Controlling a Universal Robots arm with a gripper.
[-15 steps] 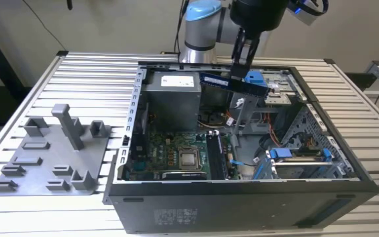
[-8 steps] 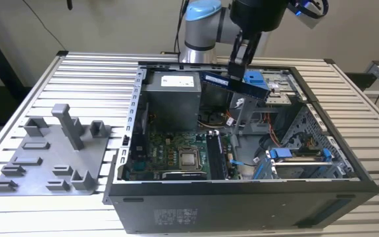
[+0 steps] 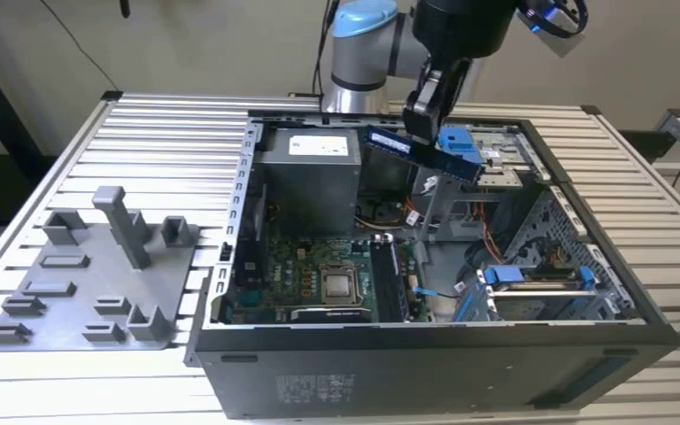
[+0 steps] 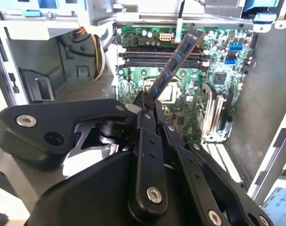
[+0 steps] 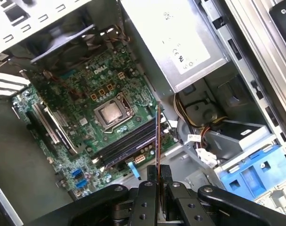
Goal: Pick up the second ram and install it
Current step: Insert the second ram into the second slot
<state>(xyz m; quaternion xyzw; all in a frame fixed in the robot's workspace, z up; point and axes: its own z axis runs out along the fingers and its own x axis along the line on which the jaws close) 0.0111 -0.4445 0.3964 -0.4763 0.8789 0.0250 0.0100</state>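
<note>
An open computer case (image 3: 435, 354) lies on its side on a slatted tabletop (image 3: 151, 115), with a grey tray (image 3: 81, 292) beside it at the exterior view's left. The gripper (image 3: 418, 119) hangs above the case opening, its jaws clamped on the middle of the memory stick (image 3: 390, 142). The stick juts out tilted, in the air, touching nothing else. In the second wrist view the stick (image 4: 178, 61) slants over the green board, above the long memory slots (image 4: 157, 55). In the first wrist view it shows edge-on (image 5: 157, 136) and lies at a wide angle to the slots (image 5: 126, 146).

Likely risks: held by its middle only, the stick could swivel in the jaws and meet a slot crooked, or jam on a slot's end clip. The power supply box (image 5: 180, 42) and loose cables (image 5: 194, 117) crowd one side, and the processor (image 5: 110, 113) sits just beside the slots. There is open room straight above the case, but the rim and walls bound any sideways move.
</note>
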